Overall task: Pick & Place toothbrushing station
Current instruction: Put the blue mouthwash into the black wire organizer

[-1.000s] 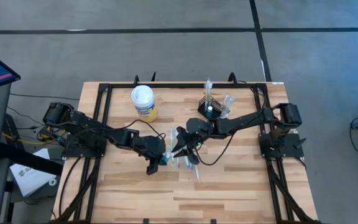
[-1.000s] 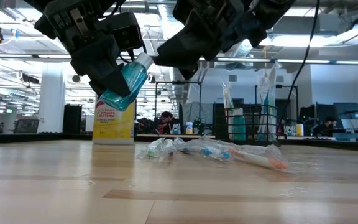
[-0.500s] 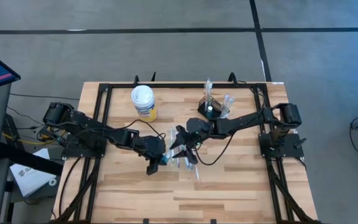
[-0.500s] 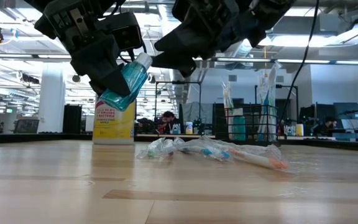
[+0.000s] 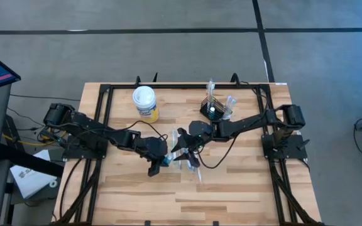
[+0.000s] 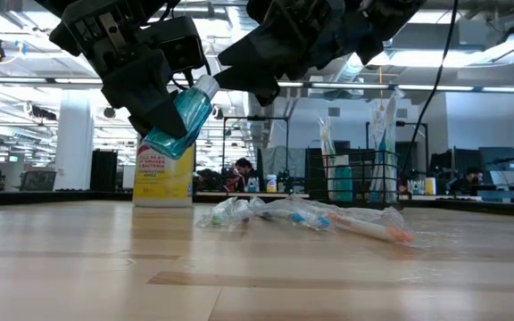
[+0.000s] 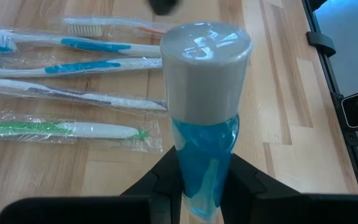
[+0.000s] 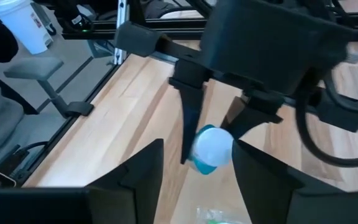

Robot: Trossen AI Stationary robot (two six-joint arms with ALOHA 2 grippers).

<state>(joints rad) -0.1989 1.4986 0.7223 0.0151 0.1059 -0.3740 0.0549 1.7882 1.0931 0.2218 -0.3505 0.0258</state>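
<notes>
Toothbrushes (image 7: 73, 87), five, wrapped, lie mid-table. One mouthwash bottle (image 7: 204, 112) is clamped in the left gripper (image 5: 159, 162), raised above the table. Right gripper (image 5: 180, 145) hangs alongside, fingers spread, empty. Toothbrushing station (image 5: 215, 108) stands at the far edge, holding upright wrapped items. One yellow canister (image 5: 146, 103).

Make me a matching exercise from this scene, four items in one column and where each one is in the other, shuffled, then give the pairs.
Items:
1. blue bottle
2. yellow canister
3. wrapped toothbrushes
4. black mesh caddy

Places:
A. standing at the table's far side, right of centre
B. lying flat mid-table
C. held off the table in the left gripper
D. standing at the table's far side, left of centre

Pairs: 1-C, 2-D, 3-B, 4-A
</notes>
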